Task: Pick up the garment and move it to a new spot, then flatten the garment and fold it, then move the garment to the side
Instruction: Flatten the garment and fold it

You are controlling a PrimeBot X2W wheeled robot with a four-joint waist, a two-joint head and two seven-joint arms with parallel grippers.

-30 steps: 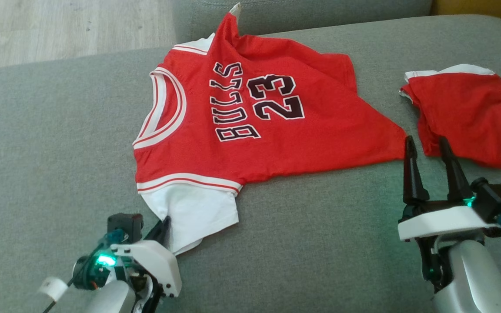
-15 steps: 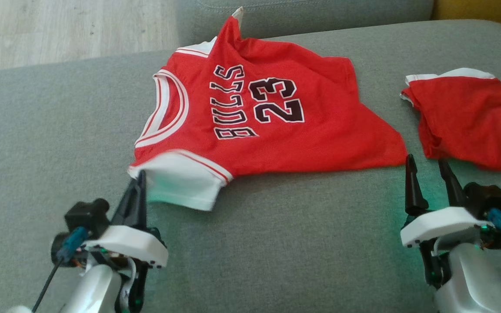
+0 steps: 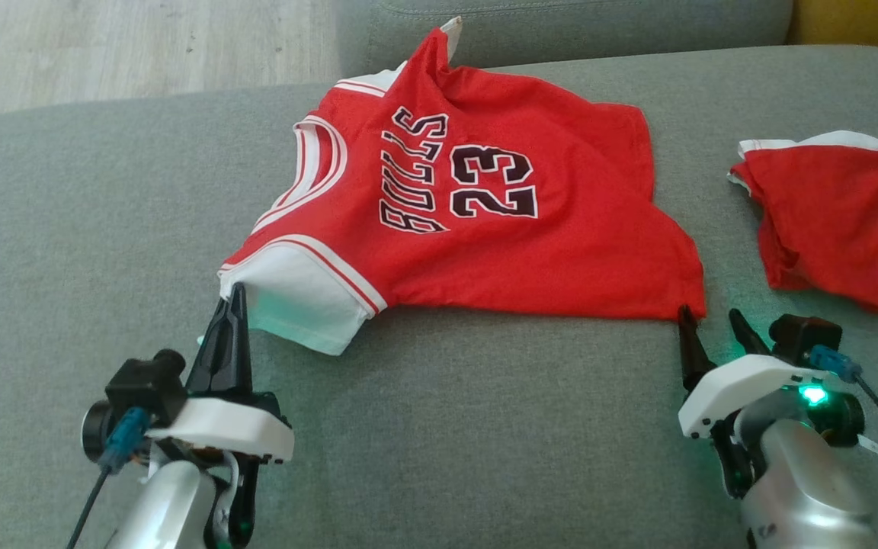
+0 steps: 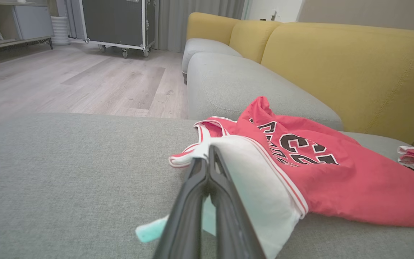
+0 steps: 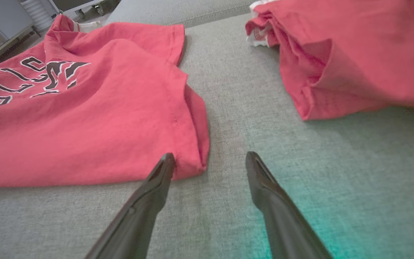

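Left tool (image 3: 236, 292) pinching jersey (image 3: 515, 244) sleeve, right tool (image 3: 708, 313) spread beside hem corner, forearms low

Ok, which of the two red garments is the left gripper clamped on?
The BULLS 23 jersey, pinched at its white sleeve; the plain red garment lies apart.
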